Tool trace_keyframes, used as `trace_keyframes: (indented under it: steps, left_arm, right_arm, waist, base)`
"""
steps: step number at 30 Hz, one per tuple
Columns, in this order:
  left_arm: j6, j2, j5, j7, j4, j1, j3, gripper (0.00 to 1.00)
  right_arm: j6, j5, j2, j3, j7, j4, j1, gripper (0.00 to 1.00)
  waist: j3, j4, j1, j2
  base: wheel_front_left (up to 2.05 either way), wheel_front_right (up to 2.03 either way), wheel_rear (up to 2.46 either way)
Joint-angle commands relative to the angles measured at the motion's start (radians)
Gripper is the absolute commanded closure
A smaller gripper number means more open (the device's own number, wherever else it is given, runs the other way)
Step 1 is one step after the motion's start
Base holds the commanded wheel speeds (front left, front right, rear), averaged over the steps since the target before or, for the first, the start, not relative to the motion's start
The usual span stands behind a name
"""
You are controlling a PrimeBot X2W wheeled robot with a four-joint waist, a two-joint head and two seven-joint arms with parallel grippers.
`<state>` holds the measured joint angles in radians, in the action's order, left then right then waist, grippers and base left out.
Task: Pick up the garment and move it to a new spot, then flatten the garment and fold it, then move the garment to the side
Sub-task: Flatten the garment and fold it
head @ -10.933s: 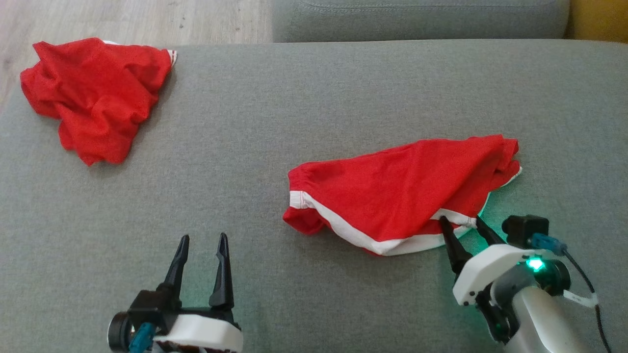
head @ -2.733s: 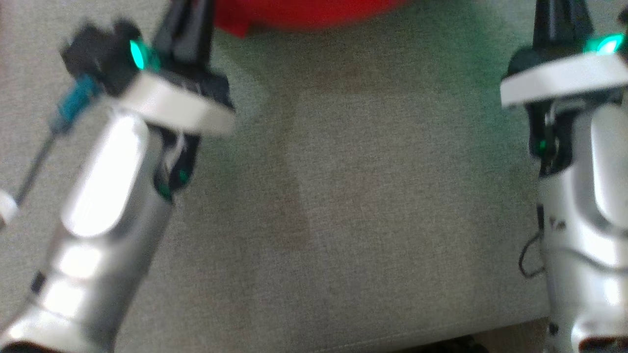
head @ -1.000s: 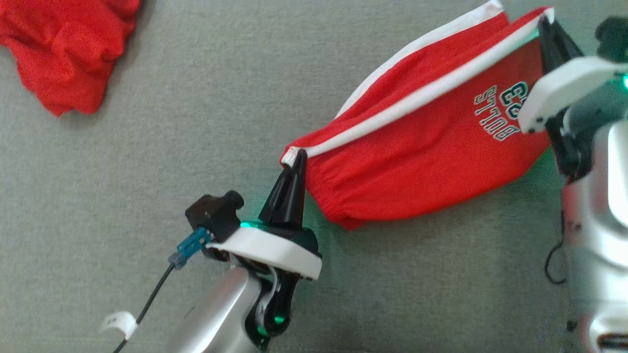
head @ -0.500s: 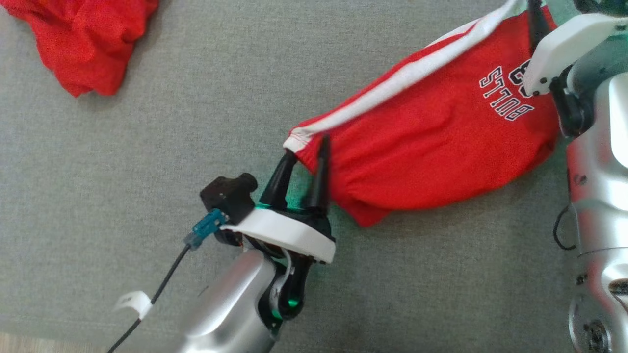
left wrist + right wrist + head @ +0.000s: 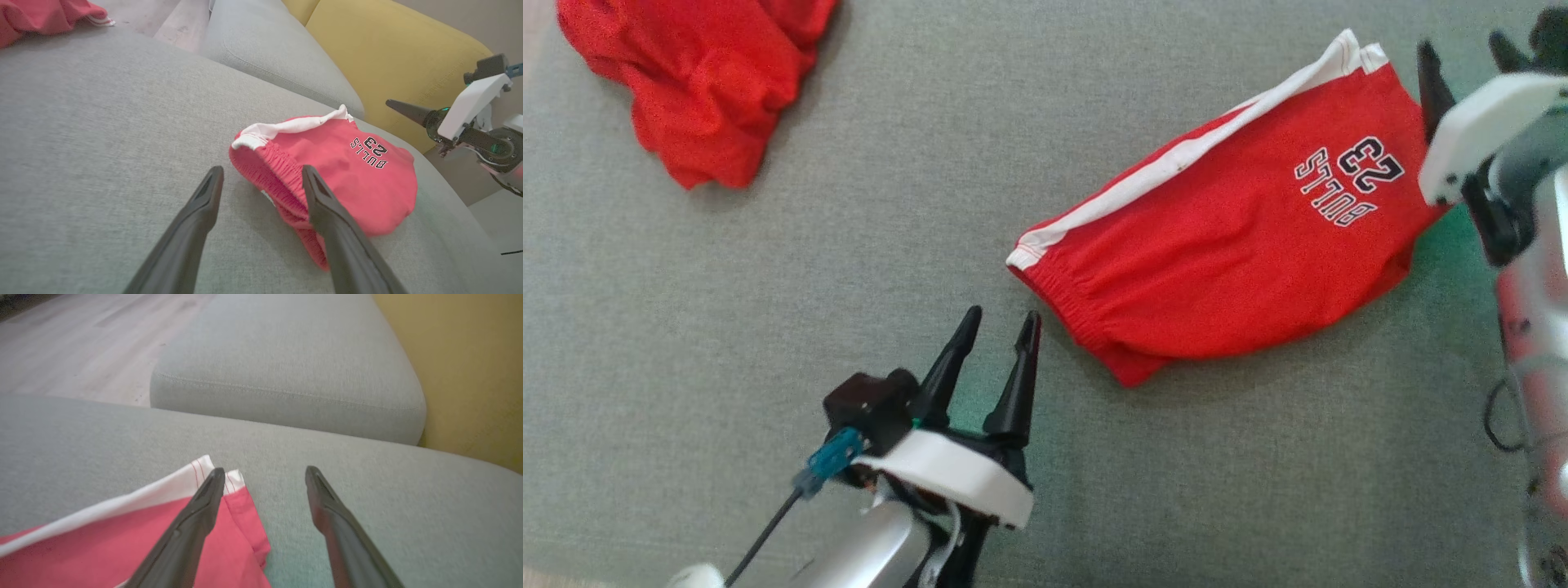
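In the head view, a pair of red fabric shorts with a white side stripe and dark "BULLS 23" lettering (image 5: pixel 1225 261) is seen lying on the grey woven sofa cushion (image 5: pixel 849 245), between the two tools. The left gripper (image 5: pixel 1004 314) is held with its fingers spread, and nothing is between them. The elastic waistband of the shorts lies just beyond and to the right of its tips, apart from them. The right gripper (image 5: pixel 1462 42) is also spread and empty, and the leg end of the shorts is just to its left. A second crumpled red garment (image 5: pixel 694 82) lies well apart, far ahead and to the left of the left gripper.

In the left wrist view, the shorts (image 5: pixel 351 179) are found just ahead of the right finger (image 5: pixel 327 212), with the waistband turned toward the camera.

In the right wrist view, the white hem corner (image 5: pixel 204 469) is seen at the tip of the left finger (image 5: pixel 196 514); whether it is touched cannot be told. Between the open fingers the edge of the shorts is seen beside the left finger, and otherwise only cushion. Beyond the tips a second grey cushion (image 5: pixel 286 375) and a yellow upholstered backrest (image 5: pixel 470 375) are visible.
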<state>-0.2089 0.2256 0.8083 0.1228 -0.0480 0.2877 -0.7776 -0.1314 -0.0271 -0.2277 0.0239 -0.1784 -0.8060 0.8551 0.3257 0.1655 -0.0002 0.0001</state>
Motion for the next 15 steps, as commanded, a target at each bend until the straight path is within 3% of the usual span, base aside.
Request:
trace_keyframes:
  steps: [1,9,14,15]
  left_arm:
    - [-0.011,0.028,-0.013,-0.003,0.051,0.004,0.030,0.00]
    - [-0.073,0.099,-0.010,0.030,0.176,-0.055,0.103,0.00]
    - [-0.106,0.126,-0.010,0.054,0.198,-0.069,0.153,0.00]
    - [-0.110,0.129,-0.010,0.058,0.200,-0.071,0.161,0.00]
  right_arm:
    - [0.001,-0.013,-0.011,-0.026,-0.012,0.020,-0.013,0.00]
    - [0.001,-0.125,-0.106,-0.116,-0.152,-0.022,-0.070,0.00]
    - [0.001,-0.216,-0.126,-0.155,-0.228,-0.024,-0.097,0.00]
    - [0.001,-0.235,-0.125,-0.162,-0.239,-0.020,-0.101,0.27]
  waist:
    - [-0.014,0.008,0.0002,-0.0001]
    - [-0.013,0.044,0.0002,-0.0001]
    - [-0.003,0.058,0.0002,-0.0001]
    - [-0.002,0.059,0.0002,-0.0001]
  base:
    - [0.00,0.00,0.00]
    - [0.00,0.00,0.00]
    - [0.00,0.00,0.00]
    - [0.00,0.00,0.00]
